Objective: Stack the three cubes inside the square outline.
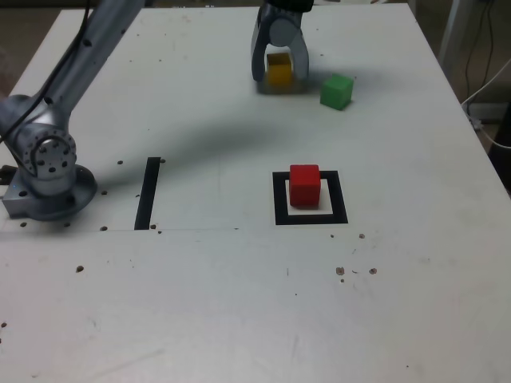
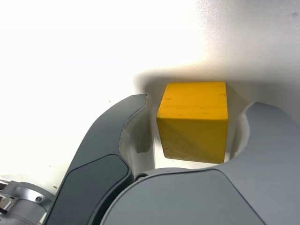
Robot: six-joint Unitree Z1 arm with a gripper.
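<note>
The yellow cube (image 1: 279, 74) rests on the table at the back, between the two fingers of my gripper (image 1: 279, 78). In the wrist view the yellow cube (image 2: 194, 117) has a narrow gap on each side to the dark fingers (image 2: 117, 136), so the gripper (image 2: 194, 105) is still open around it. The green cube (image 1: 337, 91) sits just to the exterior view's right of the gripper, apart from it. The red cube (image 1: 304, 184) stands inside the square outline (image 1: 279, 199) near the table's middle.
A straight black strip (image 1: 148, 193) lies on the table at the exterior view's left of the outline. The arm's base (image 1: 48, 171) stands at the left edge. Cables hang off the table's right side (image 1: 487, 96).
</note>
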